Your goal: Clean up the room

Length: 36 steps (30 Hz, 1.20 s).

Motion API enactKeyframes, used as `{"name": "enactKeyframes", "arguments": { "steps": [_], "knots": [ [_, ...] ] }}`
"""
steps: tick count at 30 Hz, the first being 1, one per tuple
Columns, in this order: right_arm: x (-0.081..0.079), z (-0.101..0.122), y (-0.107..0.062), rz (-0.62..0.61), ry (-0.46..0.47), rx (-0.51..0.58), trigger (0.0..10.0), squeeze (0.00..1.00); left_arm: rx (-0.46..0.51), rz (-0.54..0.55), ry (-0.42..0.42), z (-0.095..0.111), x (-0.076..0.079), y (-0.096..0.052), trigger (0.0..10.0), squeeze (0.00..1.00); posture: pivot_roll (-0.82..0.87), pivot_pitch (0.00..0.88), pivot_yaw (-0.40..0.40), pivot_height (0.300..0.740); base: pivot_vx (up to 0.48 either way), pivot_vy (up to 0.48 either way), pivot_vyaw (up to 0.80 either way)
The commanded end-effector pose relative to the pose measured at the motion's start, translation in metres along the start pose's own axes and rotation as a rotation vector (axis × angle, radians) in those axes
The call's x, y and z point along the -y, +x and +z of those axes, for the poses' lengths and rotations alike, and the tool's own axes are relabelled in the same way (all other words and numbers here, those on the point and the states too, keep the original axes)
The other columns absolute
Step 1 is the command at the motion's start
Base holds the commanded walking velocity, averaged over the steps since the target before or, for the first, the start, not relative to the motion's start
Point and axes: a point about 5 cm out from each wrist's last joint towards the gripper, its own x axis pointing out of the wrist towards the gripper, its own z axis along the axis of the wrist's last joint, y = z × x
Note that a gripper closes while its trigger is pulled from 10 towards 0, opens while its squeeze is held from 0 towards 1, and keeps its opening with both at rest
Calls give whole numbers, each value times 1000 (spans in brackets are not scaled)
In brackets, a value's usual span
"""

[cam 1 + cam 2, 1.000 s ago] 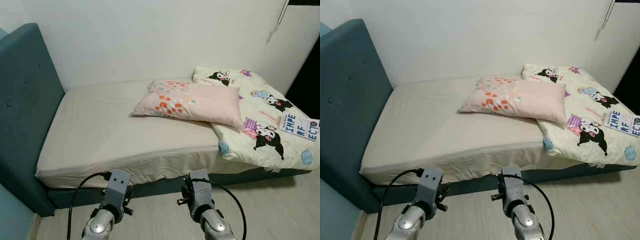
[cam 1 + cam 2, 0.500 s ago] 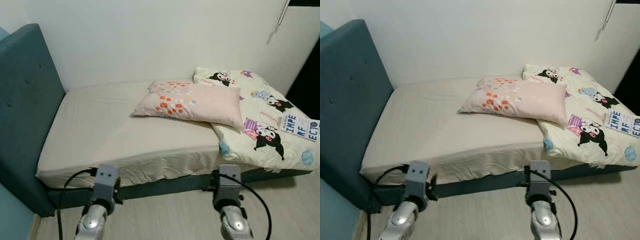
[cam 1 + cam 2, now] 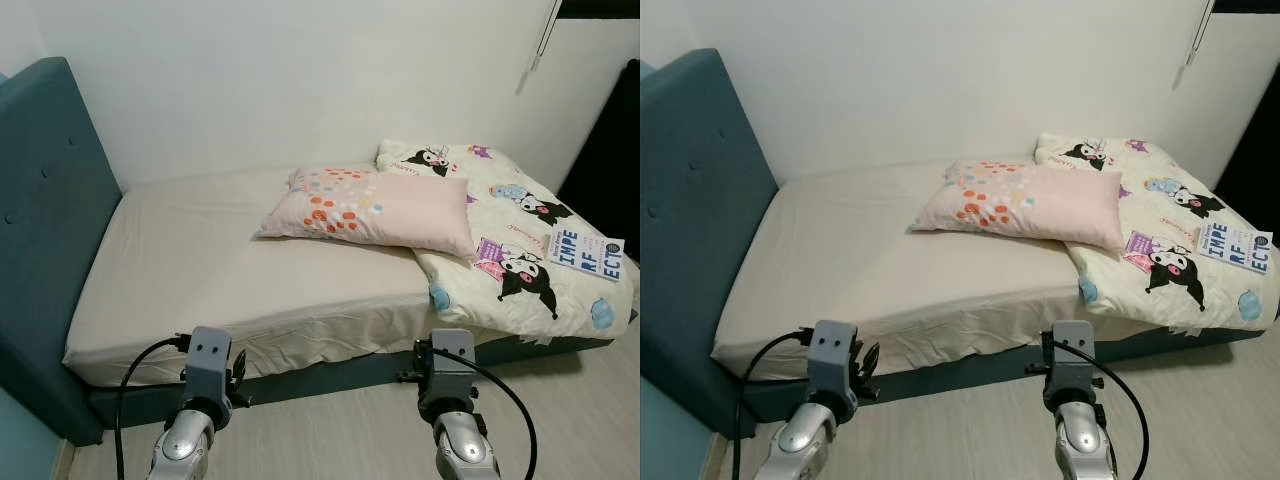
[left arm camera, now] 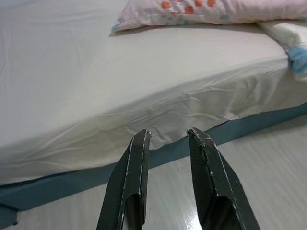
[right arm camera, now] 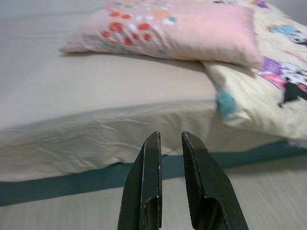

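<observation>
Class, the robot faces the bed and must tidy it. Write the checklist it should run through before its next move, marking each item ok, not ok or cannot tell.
1. Left claw free of any load: ok, fingers apart, nothing between them.
2. Right claw free: ok, narrow gap, nothing held.
3. Pillow at the headboard: not ok, it lies mid-bed, one end overlapping the blanket.
4. Blanket spread out: not ok, it is bunched at the foot end.
5. Book put away: not ok, it lies on the blanket.
6. Pillow within reach from here: cannot tell, both claws are low, at the bed's near edge.
</observation>
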Motion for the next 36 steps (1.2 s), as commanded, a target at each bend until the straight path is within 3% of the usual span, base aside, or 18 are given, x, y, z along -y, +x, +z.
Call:
{"name": "enactKeyframes", "arguments": {
  "steps": [1, 36],
  "knots": [
    [-1, -6, -3, 5, 7, -25, 10000, 0, 10, -2, -9, 0, 2, -1, 10000, 0, -26, 35, -9, 740, 315, 0, 0],
    [-5, -6, -2, 59, -13, -40, 10000, 0, 6, -16, -23, 1, 3, -2, 10000, 0, -28, 47, -15, 740, 316, 0, 0]
  ]
}}
